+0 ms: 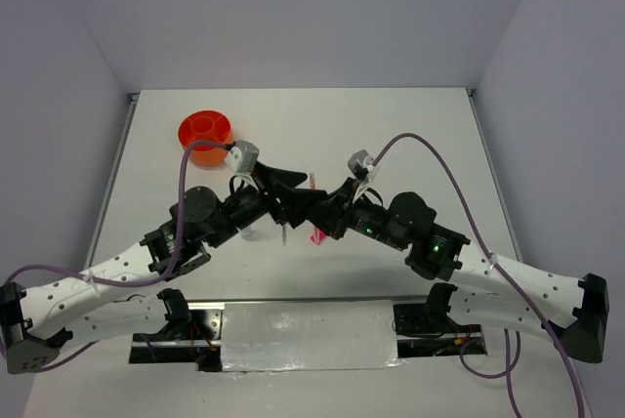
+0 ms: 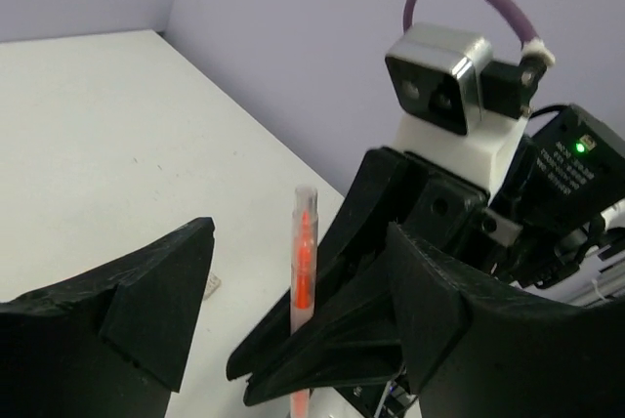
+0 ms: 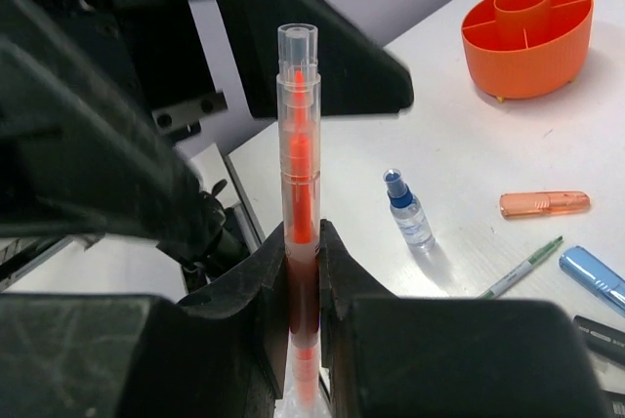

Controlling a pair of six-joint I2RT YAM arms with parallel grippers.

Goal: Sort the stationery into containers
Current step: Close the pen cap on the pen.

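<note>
Round orange organiser sits far left, its compartments showing only orange plastic. Right gripper clamps an upright clear orange-cored pen; left gripper gapes wide around it.

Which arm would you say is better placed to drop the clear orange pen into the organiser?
Right. The right end effector is shut on the pen; the left end effector stands open, gripping nothing.

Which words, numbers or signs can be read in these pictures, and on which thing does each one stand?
None can be read.
White print on the black housing of the right arm: too small and blurred to read.
Pen and orange organiser: no print visible.
</note>
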